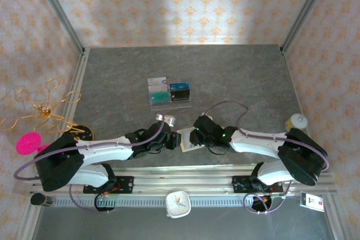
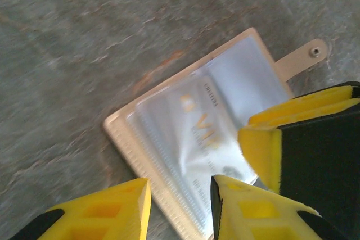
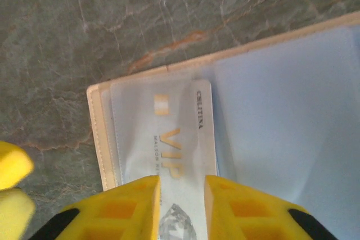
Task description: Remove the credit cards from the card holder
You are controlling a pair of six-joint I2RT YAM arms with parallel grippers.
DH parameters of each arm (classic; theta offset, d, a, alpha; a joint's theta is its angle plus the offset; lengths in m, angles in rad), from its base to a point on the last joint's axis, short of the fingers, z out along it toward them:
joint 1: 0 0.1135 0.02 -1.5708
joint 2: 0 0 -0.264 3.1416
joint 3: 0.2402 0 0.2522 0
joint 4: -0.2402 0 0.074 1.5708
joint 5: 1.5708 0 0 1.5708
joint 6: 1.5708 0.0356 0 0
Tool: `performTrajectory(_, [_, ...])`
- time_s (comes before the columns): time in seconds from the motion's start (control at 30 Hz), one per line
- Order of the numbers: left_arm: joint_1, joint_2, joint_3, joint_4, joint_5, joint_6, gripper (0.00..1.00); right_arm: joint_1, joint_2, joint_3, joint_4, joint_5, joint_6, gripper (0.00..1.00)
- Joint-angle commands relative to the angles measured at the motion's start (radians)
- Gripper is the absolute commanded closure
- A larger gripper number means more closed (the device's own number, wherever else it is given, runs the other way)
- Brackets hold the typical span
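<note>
Top view: card holder (image 1: 185,141) is largely covered by left gripper (image 1: 173,141) and right gripper (image 1: 194,137), lower centre. In clear tray (image 1: 169,105), credit cards (image 1: 180,89) are too small to be read. Left wrist view: frame is motion-smeared, VIP card (image 2: 197,133) lettering is barely made out, holder's lower right is hidden behind yellow fingers (image 2: 253,209). Right wrist view: card's lower end is cut off at bottom edge; whether it is pinched cannot be told.

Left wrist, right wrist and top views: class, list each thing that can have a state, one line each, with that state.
Holder: open, flat on table; tab unsnapped.
VIP card: in holder, not yet out.
Left gripper: open, over holder's near edge.
Right gripper: fingers over card's near end; grip unclear.
Tray: holds other cards.
</note>
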Motion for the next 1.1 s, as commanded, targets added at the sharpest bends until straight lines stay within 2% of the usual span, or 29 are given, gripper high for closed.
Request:
performTrajectory(0.0, [-0.003, 0.075, 0.047, 0.07, 0.046, 0.028, 0.67, -0.046, -0.018, 0.029, -0.033, -0.02, -0.08, 0.75])
performTrajectory(0.2, [-0.002, 0.177, 0.084, 0.113, 0.064, 0.037, 0.78, -0.097, 0.021, 0.026, 0.004, -0.105, -0.119, 0.77])
performTrajectory(0.27, [-0.002, 0.195, 0.081, 0.11, 0.059, 0.033, 0.85, -0.11, 0.024, 0.026, 0.024, -0.122, -0.133, 0.77])
performTrajectory(0.47, [-0.002, 0.223, 0.055, 0.094, 0.055, 0.03, 0.93, -0.123, 0.053, 0.062, 0.032, -0.151, -0.168, 0.77])
performTrajectory(0.73, [0.01, 0.238, 0.009, 0.106, 0.052, 0.018, 1.0, -0.136, 0.118, 0.069, 0.055, -0.164, -0.175, 0.8])
performTrajectory(0.97, [0.015, 0.263, -0.008, 0.123, 0.062, 0.027, 1.0, -0.156, 0.14, 0.044, 0.085, -0.182, -0.168, 0.8])
performTrajectory(1.07, [0.016, 0.266, -0.014, 0.133, 0.062, 0.037, 1.0, -0.156, 0.154, 0.029, 0.115, -0.241, -0.166, 0.81])
